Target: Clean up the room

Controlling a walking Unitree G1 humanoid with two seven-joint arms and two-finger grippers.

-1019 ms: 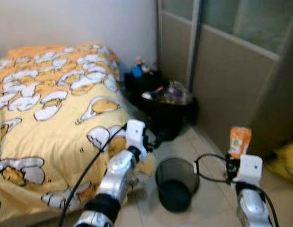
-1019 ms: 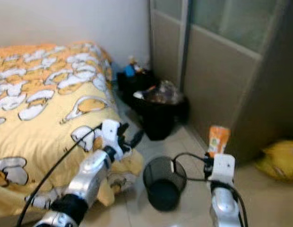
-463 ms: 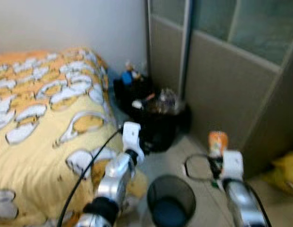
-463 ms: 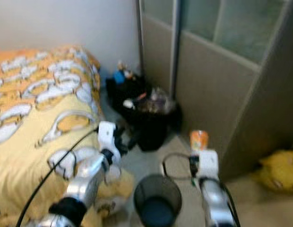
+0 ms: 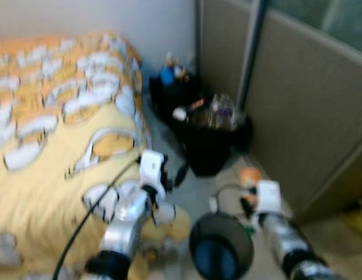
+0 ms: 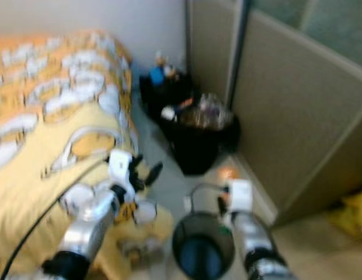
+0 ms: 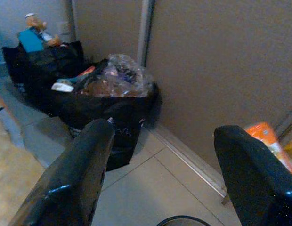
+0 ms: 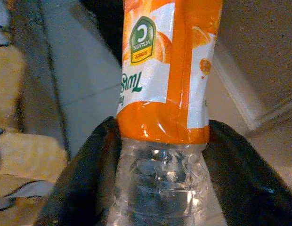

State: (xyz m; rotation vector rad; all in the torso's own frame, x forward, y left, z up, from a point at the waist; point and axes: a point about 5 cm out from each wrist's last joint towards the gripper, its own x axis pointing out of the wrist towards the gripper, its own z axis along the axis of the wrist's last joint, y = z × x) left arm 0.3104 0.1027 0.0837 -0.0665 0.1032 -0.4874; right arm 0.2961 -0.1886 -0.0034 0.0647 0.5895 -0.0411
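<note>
Left eye view, left gripper (image 5: 172, 174): our arm reaches forward beside the bed (image 5: 47, 134), fingers spread, empty.
Mesh bin (image 5: 221, 255): on the floor between our arms.
Right gripper (image 8: 160, 160): held low, clamping the orange-labelled bottle (image 8: 167, 66).
Change: bottle now sits lower, nearer the bin.

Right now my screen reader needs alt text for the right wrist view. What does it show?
The right gripper is shut on a clear plastic bottle with an orange and white juice label, one black finger on each side. Behind it lie pale floor tiles and a yellow bedspread edge.
</note>
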